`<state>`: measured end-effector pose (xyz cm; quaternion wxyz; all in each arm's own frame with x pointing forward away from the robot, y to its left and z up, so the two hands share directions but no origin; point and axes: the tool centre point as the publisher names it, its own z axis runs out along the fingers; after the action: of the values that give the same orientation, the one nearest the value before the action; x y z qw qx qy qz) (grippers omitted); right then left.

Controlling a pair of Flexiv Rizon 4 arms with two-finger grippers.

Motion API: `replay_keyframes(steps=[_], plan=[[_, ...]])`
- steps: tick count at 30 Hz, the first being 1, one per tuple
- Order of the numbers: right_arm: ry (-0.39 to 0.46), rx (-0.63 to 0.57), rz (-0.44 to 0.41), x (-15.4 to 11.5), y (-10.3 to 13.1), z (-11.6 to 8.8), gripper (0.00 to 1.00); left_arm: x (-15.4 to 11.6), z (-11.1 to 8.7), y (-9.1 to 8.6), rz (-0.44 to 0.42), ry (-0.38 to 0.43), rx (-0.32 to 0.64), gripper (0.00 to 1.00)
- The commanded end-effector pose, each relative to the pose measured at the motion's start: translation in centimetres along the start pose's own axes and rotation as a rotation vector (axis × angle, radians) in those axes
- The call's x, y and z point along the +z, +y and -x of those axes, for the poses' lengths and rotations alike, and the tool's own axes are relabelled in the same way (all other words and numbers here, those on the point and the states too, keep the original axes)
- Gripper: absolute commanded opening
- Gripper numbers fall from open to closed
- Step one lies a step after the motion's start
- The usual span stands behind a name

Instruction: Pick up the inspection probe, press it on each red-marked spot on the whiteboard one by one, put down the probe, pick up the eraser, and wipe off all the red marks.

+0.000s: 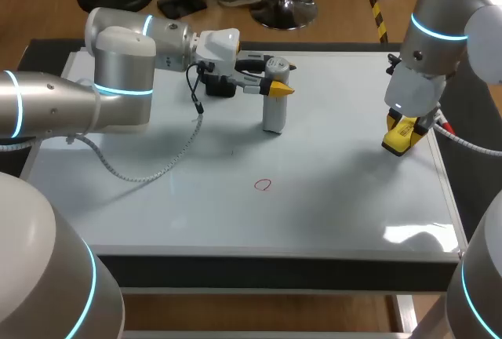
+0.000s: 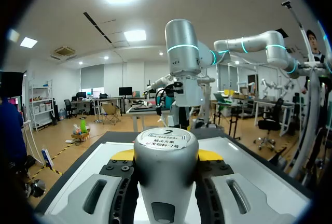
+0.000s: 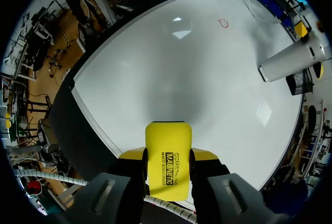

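Whiteboard: Only one red mark showed on it, so I judged the task to be partly done. Whether that spot had been pressed could not be told. Setting the probe down and wiping were both left to do.
Left gripper: It was out over the far middle of the board. Its fingers stood apart by the width of the probe's body and pressed it from both sides, which the left wrist view showed plainly.
Right gripper: It was near the board's right edge, well apart from the left one. Its fingers were closed against the two long sides of the eraser.
Probe: It was a pale grey cylinder, upright. Its lower end seemed to rest on the board, beyond the mark and not on it.
Eraser: It was a yellow block held between the right fingers and jutting out ahead of them. It was already picked up, though the probe had not been released. I could not tell whether it touched the board.
Red mark: It was a small open ring near the board's middle, unwiped, with neither tool on it.
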<state>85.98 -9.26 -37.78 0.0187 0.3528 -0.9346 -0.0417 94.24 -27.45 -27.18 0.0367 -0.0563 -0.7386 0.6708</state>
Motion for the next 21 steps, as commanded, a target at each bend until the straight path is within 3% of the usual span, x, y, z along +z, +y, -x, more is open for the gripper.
replay_keyframes(steps=[1,8,21], plan=[[0.003,-0.001,-0.003,0.0,0.0,0.0,0.00,0.0,0.0,0.1,0.001,0.000,0.000,0.00],[0.003,-0.001,-0.003,0.0,0.0,0.0,0.00,0.0,0.0,0.1,0.001,0.000,0.000,0.00],[0.003,-0.001,-0.003,0.0,0.0,0.0,0.00,0.2,2.2,-2.4,-0.025,0.071,0.026,0.00]])
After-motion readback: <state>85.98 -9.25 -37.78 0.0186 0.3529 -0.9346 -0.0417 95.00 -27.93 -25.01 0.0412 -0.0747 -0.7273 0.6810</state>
